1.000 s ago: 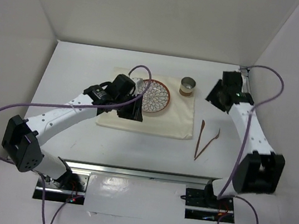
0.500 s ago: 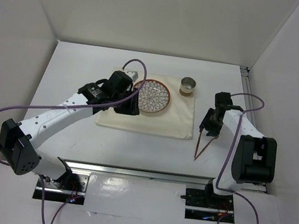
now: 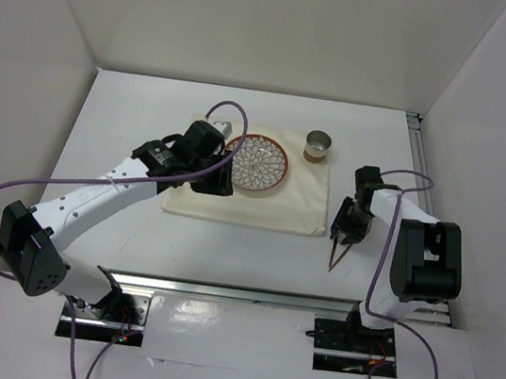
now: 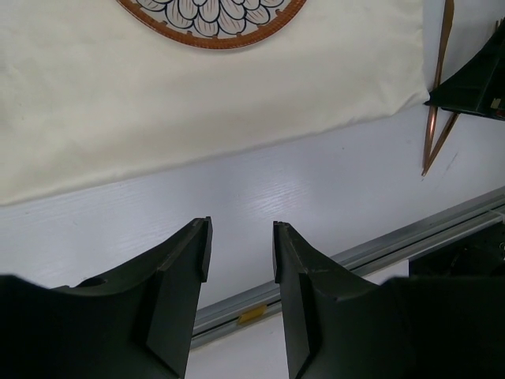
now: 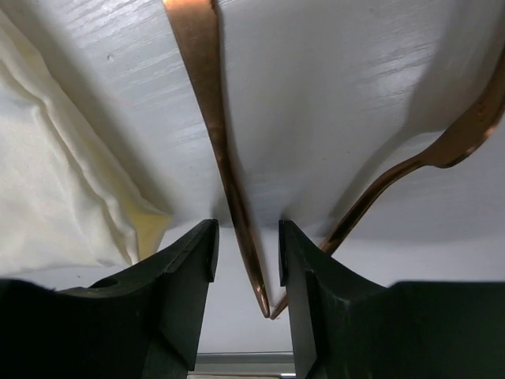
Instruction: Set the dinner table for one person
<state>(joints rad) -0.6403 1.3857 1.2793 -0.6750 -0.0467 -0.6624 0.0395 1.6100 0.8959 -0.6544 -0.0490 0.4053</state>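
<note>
White table [image 3: 131, 114] fills the top view, its long axis running left to right, rail [image 3: 247, 293] along the near edge. Only the right wrist view shows the right claw [image 5: 248, 227] slightly parted astride a copper blade [image 5: 207, 87], not pinching it. The left claw [image 4: 241, 229] hangs parted and empty near the cloth [image 4: 197, 103].

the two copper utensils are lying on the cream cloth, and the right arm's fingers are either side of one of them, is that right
Not quite. The two slim copper-coloured metal utensils lie on the bare matte white tabletop, just off the edge of the cream fabric cloth, not on it. The right wrist view shows this. The right arm's fingers are indeed either side of one of them.
</note>
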